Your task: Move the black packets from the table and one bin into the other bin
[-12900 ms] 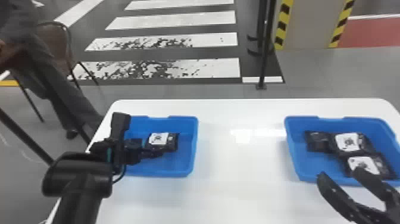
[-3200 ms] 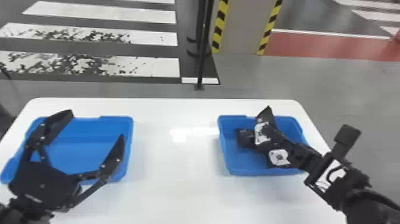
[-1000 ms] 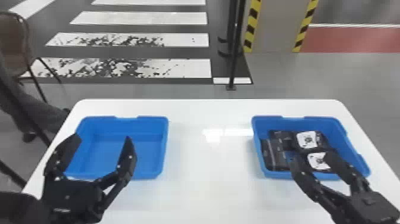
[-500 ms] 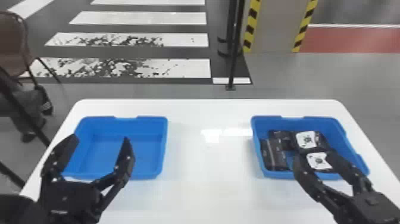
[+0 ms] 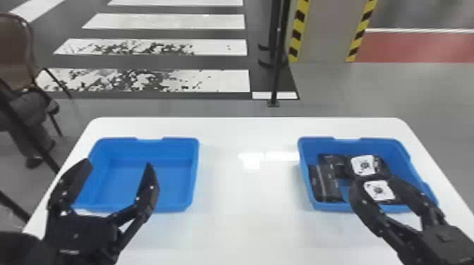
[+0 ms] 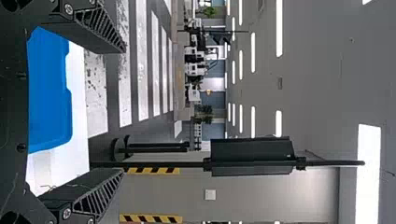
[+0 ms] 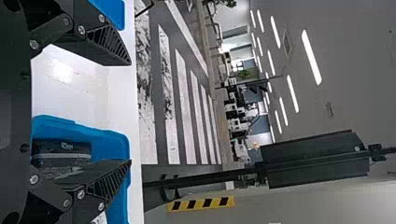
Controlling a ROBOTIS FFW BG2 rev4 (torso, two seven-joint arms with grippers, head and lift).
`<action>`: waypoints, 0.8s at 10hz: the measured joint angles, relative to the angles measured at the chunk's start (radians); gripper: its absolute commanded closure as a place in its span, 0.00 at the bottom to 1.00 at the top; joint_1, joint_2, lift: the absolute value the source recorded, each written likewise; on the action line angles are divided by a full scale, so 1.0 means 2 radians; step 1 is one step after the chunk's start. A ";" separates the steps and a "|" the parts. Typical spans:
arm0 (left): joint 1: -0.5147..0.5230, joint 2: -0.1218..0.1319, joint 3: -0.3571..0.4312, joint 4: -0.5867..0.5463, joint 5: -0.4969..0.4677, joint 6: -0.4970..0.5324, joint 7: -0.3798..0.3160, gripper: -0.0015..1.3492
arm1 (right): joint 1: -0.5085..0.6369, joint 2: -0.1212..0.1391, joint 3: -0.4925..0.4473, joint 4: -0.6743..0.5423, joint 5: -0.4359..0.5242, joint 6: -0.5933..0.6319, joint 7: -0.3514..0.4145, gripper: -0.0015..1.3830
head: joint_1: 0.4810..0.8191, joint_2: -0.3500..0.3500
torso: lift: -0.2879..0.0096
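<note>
My left gripper (image 5: 118, 186) stands open over the near left part of the left blue bin (image 5: 178, 176), which holds no packets; in its wrist view the left gripper (image 6: 123, 109) has widely parted fingers. The right blue bin (image 5: 419, 176) holds several black packets: one (image 5: 326, 183) along its left wall, one (image 5: 331, 164) at the back, and two with white labels (image 5: 365, 165) (image 5: 379, 190). My right gripper (image 5: 372, 183) is open above that bin's near side, partly covering the nearer labelled packet. In its wrist view the right gripper (image 7: 130, 112) is open, with a black packet (image 7: 63, 151) behind one finger.
The white table (image 5: 247, 211) extends between and in front of the bins. A black post (image 5: 278, 53) stands on the floor behind it. At the left are a brown chair (image 5: 16, 53) and dark bars beside the table.
The left bin held a packet at first and now has none. The right bin has gained a packet along its left wall. Over the last second both grippers have hardly moved.
</note>
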State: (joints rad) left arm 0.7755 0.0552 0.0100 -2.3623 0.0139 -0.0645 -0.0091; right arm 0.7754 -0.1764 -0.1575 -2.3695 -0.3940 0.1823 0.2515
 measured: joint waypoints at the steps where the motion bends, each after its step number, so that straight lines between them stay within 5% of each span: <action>1: 0.000 0.000 0.000 0.000 -0.001 -0.002 0.000 0.09 | 0.000 0.000 0.000 0.000 0.000 -0.002 0.000 0.22 | 0.63 0.50 | 0.60; 8: -0.003 0.001 0.000 0.001 0.007 0.001 -0.007 0.09 | -0.002 0.000 0.004 0.000 0.006 -0.005 0.000 0.22 | 0.63 0.50 | 0.60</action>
State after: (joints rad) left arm 0.7703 0.0568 0.0099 -2.3598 0.0270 -0.0623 -0.0230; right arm 0.7706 -0.1766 -0.1501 -2.3692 -0.3813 0.1723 0.2515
